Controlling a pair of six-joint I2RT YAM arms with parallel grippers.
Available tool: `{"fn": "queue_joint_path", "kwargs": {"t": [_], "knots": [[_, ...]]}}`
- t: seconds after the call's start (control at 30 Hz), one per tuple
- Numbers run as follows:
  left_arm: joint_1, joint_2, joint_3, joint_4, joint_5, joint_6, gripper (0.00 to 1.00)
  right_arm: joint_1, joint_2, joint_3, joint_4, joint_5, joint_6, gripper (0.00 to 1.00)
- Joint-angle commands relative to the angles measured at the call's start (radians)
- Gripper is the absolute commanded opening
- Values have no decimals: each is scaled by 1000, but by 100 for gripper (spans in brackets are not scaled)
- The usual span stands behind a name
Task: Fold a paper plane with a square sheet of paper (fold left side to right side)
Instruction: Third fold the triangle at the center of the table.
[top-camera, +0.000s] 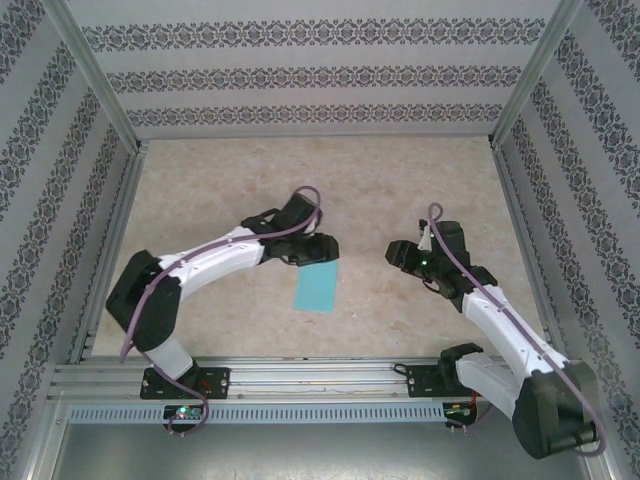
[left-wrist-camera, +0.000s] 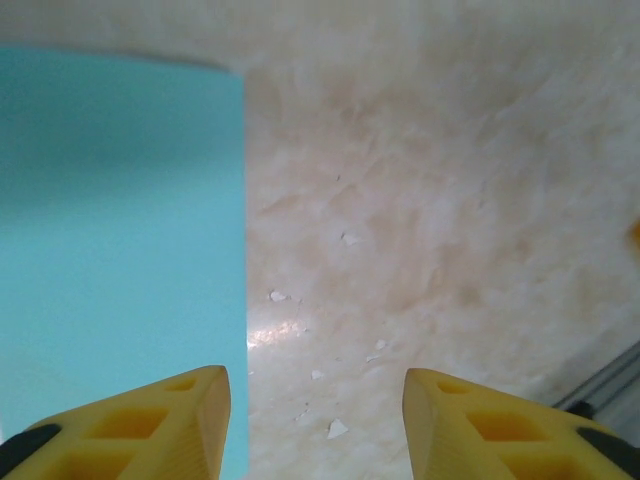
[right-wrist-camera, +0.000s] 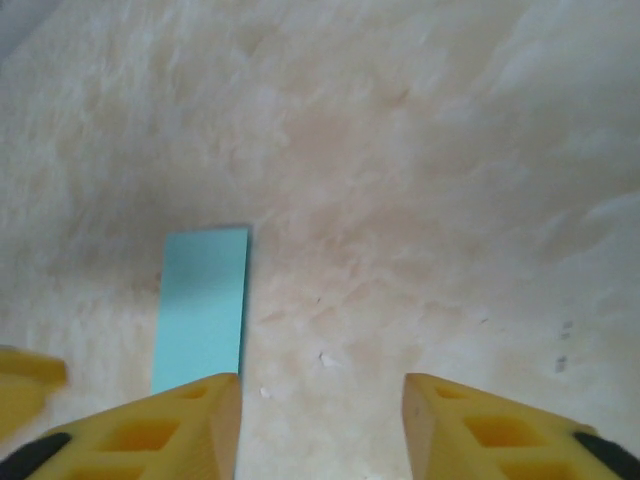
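The square sheet of paper (top-camera: 318, 288) is light turquoise and lies flat on the table as a narrow upright rectangle, about half as wide as it is long; it does not have a paper plane's pointed form. My left gripper (top-camera: 322, 250) hovers just above the paper's far end. In the left wrist view the paper (left-wrist-camera: 120, 250) lies to the left, and my left gripper (left-wrist-camera: 315, 430) is open over bare table beside the paper's right edge. My right gripper (top-camera: 393, 254) stands to the paper's right, apart from it. From the right wrist, the paper (right-wrist-camera: 203, 305) is ahead-left and my right gripper (right-wrist-camera: 320, 430) is open and empty.
The beige mottled table (top-camera: 400, 190) is boxed in by patterned walls (top-camera: 300, 70) on three sides. An aluminium rail (top-camera: 300, 375) runs along the near edge by the arm bases. Small white flecks (left-wrist-camera: 338, 428) dot the table surface. A yellow fingertip (right-wrist-camera: 25, 385) of the other arm shows at the left.
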Motion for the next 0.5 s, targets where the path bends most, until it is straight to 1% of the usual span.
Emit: {"fn": "queue_joint_path", "kwargs": {"t": [0.0,0.2,0.33,0.47], "knots": [[72,-68,-86,120,76,50,46,87,86,43,59,-75,73,40],[170,-177,-239,222,147,98,37,255,306,99,174,-67,139,24],[219,-235,-319,274,172,99,32,321,426,121,258,-64,178,13],[255,-249,-365,310,213,92,26,358,527,164,283,-70,184,2]]}}
